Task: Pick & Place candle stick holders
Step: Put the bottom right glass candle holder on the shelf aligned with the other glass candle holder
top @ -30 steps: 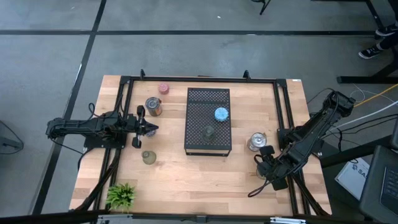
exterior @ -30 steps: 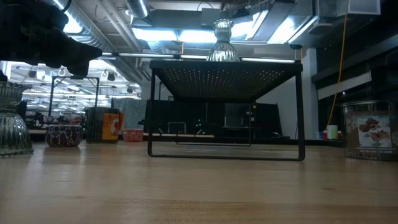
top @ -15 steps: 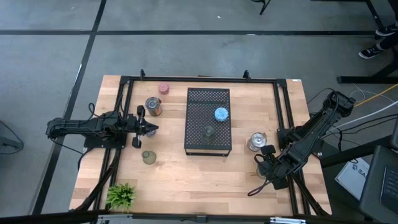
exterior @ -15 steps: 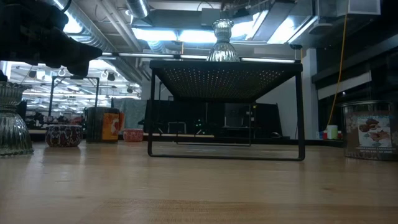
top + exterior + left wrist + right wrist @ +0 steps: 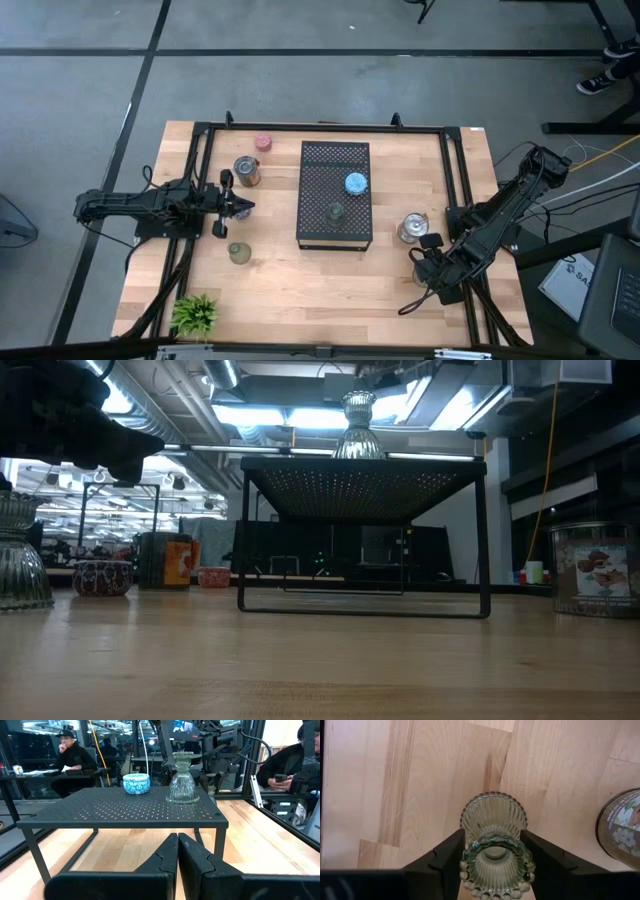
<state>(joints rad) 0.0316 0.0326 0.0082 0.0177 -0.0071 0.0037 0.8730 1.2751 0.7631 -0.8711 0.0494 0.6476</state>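
one holder and blue-white jar on tray, plant corner

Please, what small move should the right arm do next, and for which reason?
Probably lift straight up a little. The right claw has a finger on each side of the clear ribbed glass holder, which looks to stand on the wooden table. The black tray, already bearing one holder and a blue-and-white jar, seems the likely destination.

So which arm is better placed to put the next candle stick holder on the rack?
The right. Its gripper already has a clear ribbed glass holder between its fingers near the table's right edge. The left gripper is shut and empty, level with the black rack but holding nothing.
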